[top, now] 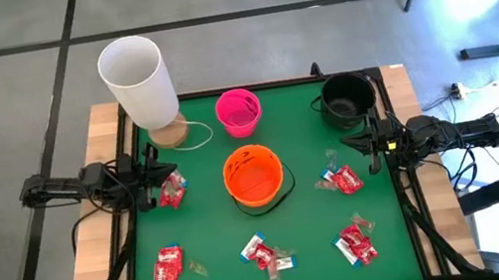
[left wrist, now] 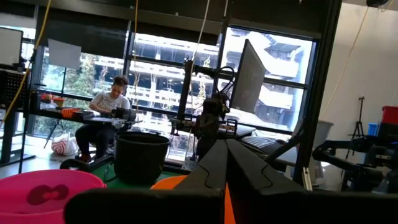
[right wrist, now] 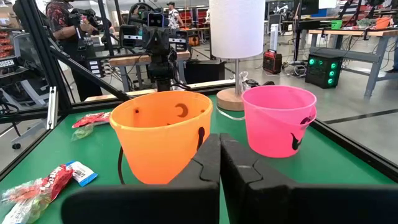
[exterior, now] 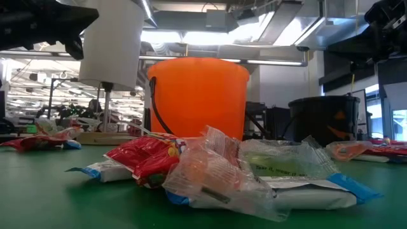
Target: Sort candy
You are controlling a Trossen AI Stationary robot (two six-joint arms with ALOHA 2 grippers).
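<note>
Nearest the low camera lay a heap of candy (exterior: 210, 168), red wrappers tangled with clear and silvery ones, resting on the green table (exterior: 38, 197). Behind it stood the orange bucket (exterior: 198, 95), with the black bucket (exterior: 327, 121) off to one side.

From above, the left gripper (top: 147, 177) hung at the table's left edge, fingers pressed together and empty, as the left wrist view confirmed. One red candy packet (top: 173, 189) lay on the table well below its tips, not touching them. The right gripper (top: 368, 147) sat at the opposite edge, its fingers (right wrist: 239, 168) likewise closed on nothing and pointed toward the orange bucket and the pink bucket (right wrist: 278, 118). Another candy cluster (top: 341, 181) lay near the right gripper, on its near side. Three further clusters were spread along the front of the table, well apart from both grippers.

A white lamp (top: 140, 82) stood beyond the left gripper. A person (left wrist: 106, 115) sat at a desk in the room behind.
</note>
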